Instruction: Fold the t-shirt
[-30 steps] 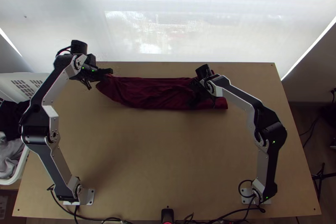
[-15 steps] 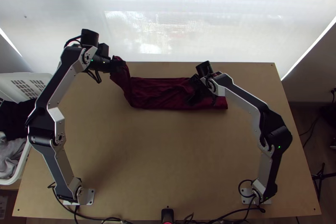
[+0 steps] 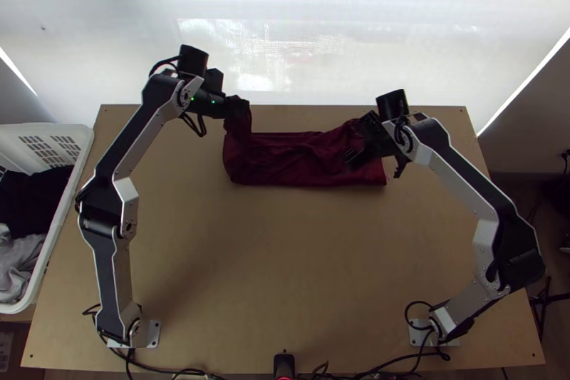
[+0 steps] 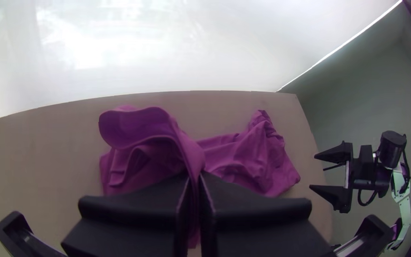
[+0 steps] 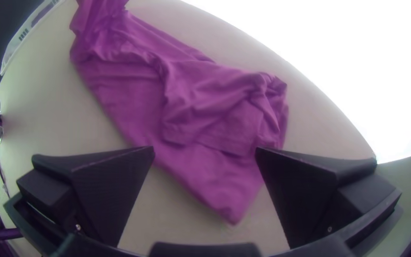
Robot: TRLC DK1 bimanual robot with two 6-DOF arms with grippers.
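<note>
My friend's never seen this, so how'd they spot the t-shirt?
Find the wooden table. Near its far edge lies the maroon t-shirt in a long strip, one end raised in the left gripper. The black and grey clothes are in the white basket.

left tool (image 3: 242,108) pinched tight, right tool (image 3: 376,164) spread wide.

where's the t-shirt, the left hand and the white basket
T-shirt (image 3: 306,172): top view, on its near part
Left hand (image 4: 195,180): left wrist view, between its fingertips, at the pinched cloth
White basket (image 3: 79,166): top view, on its rim
</note>
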